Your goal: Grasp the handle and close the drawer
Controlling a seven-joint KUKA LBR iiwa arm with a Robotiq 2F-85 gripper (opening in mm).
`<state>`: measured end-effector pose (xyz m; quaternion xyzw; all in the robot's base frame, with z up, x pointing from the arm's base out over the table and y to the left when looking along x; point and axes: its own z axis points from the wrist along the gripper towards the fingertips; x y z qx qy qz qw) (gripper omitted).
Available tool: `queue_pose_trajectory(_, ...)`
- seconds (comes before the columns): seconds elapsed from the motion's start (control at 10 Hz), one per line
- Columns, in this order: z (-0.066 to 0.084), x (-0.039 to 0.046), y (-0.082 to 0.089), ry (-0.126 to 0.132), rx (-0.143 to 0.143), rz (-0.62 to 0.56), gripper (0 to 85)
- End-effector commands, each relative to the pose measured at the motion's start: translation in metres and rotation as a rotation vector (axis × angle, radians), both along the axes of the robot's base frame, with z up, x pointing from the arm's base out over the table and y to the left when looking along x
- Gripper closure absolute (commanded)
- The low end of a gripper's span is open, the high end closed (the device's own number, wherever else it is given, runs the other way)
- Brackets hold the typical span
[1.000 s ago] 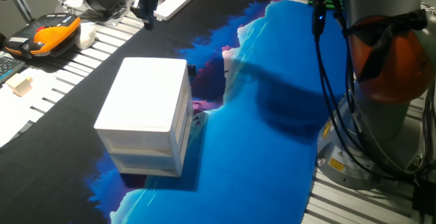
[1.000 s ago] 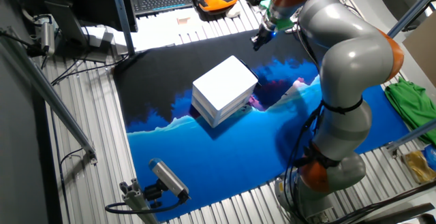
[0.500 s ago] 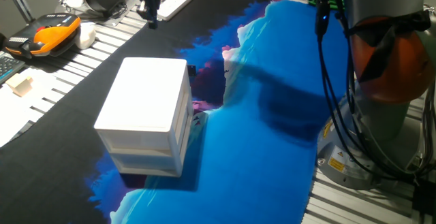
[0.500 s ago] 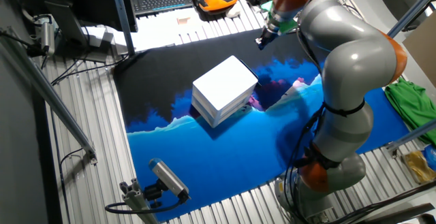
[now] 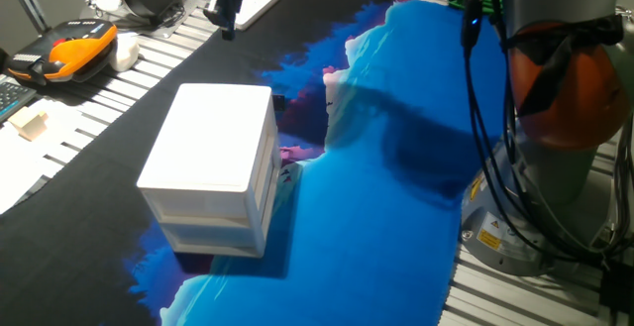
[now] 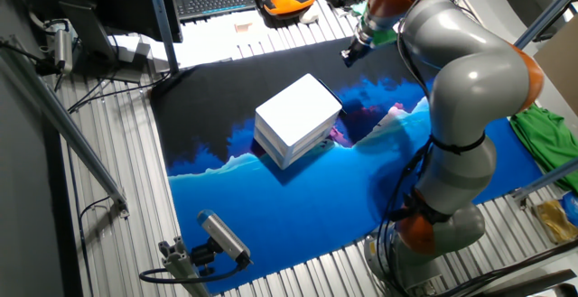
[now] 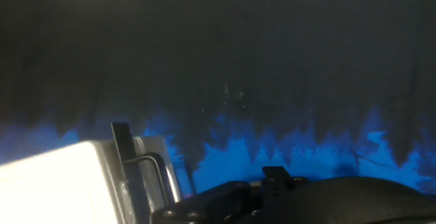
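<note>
Item 1, drawer (image 5: 230, 189): upper tier of the white cabinet (image 5: 213, 133) at mid-table, wire handle (image 7: 158, 173) on its front. Item 2, my gripper (image 5: 227, 14): well apart, raised beyond the cabinet's far end, holding nothing; fully shut.

no readable text, yellow warning label (image 5: 487, 237) on robot base too small to read

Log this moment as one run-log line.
tool: above cloth, apart from cabinet | grip: shut, empty | drawer: flush with the front, untouched
</note>
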<state>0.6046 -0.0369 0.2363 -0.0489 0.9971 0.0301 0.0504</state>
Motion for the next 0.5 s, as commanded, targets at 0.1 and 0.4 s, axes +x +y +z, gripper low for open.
queue_pose_trajectory(0.1, 0.006, 0.0007, -0.01, 0.02, -0.033, 0.032, 85.0)
queue_pose_trajectory(0.4, 0.008, -0.0006, -0.016, 0.058, -0.097, 0.088, 85.0)
